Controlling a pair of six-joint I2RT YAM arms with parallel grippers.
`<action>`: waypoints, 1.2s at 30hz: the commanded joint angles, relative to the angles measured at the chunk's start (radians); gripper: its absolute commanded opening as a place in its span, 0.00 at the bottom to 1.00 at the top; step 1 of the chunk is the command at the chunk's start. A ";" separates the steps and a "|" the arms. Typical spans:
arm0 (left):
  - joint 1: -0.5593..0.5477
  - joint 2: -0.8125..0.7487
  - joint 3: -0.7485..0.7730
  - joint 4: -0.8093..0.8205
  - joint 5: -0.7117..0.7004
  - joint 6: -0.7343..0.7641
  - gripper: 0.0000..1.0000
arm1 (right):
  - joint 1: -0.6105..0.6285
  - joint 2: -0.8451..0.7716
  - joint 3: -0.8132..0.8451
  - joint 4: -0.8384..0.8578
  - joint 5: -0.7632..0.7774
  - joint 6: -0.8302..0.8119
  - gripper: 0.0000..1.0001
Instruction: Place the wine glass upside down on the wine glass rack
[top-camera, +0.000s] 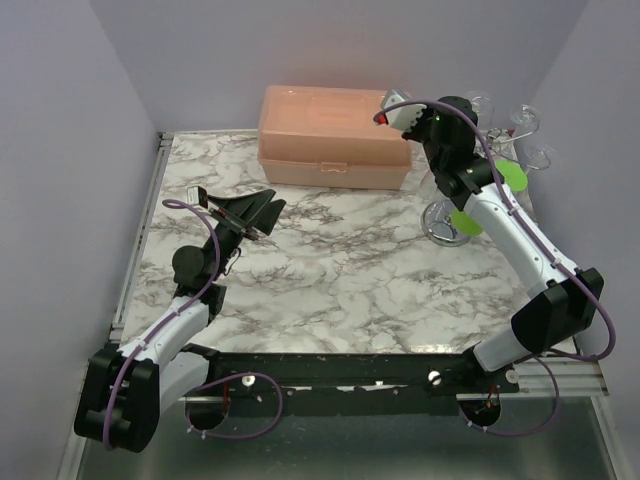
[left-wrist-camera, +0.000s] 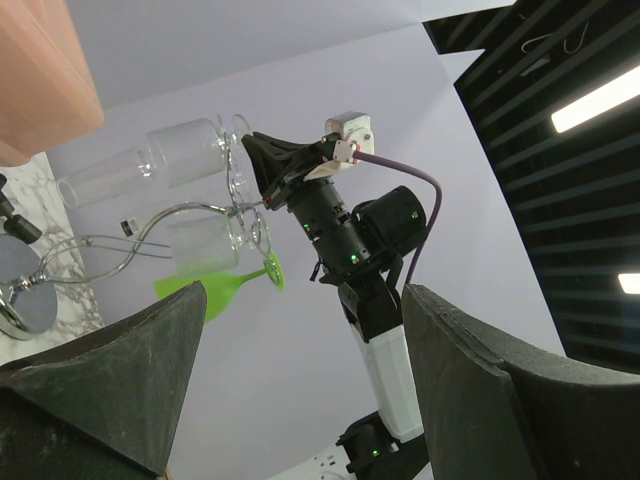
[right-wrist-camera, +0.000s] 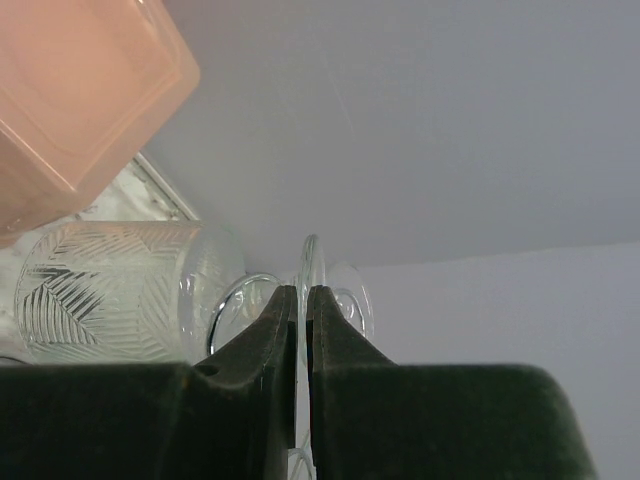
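My right gripper is shut on the thin round foot of a clear wine glass whose bowl carries a leaf pattern. In the left wrist view the same glass lies along the curled wire arms of the wine glass rack, with the right gripper at its foot. The rack's shiny round base stands at the table's back right. Another clear glass and a green one hang on it. Over the table's left part, my left gripper is open and holds nothing.
A closed orange plastic box sits at the back middle, just left of the rack. Lilac walls close the table at the back and both sides. More clear glasses show at the rack's far right.
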 joint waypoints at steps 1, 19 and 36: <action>0.006 -0.016 0.004 0.019 0.009 0.007 0.81 | 0.007 -0.007 0.008 0.151 -0.062 -0.019 0.00; 0.012 0.002 0.006 0.036 0.009 0.002 0.81 | 0.007 -0.081 -0.036 0.087 -0.189 0.009 0.00; 0.012 0.010 0.008 0.042 0.012 -0.002 0.81 | 0.008 -0.153 -0.060 -0.014 -0.192 0.022 0.00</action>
